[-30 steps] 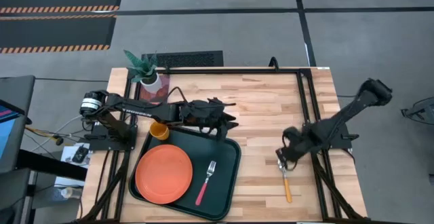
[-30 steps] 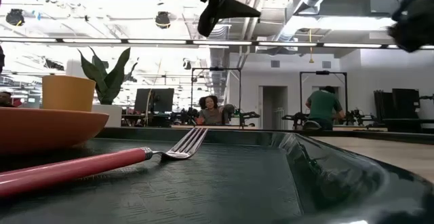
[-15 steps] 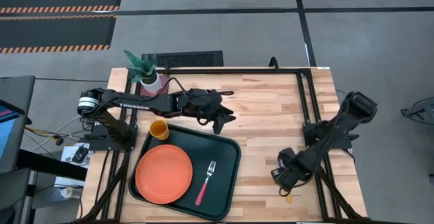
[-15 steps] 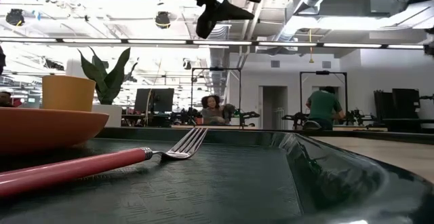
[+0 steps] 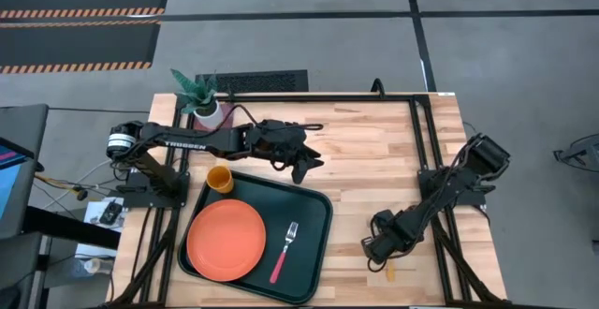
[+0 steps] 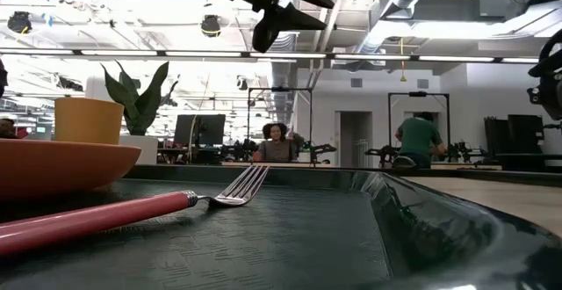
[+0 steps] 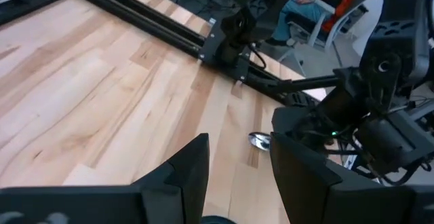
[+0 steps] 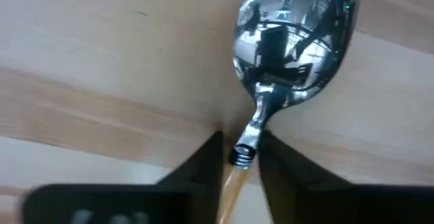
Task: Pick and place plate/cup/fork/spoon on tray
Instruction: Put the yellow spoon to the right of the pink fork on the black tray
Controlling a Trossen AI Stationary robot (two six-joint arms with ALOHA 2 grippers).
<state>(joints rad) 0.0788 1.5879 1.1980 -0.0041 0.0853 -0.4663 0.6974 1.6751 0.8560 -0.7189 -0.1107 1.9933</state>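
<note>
White "TROSSEN" lettering shows on the left arm; its left gripper (image 5: 301,159) hangs parted and empty beyond the tray (image 5: 318,243). Right gripper (image 8: 241,157) straddles the spoon (image 8: 291,44) neck, fingers narrowly apart, on the table.

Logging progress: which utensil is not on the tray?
The spoon, orange-handled, lies on bare wood under the right gripper. The pink-handled fork lies in the tray.
</note>
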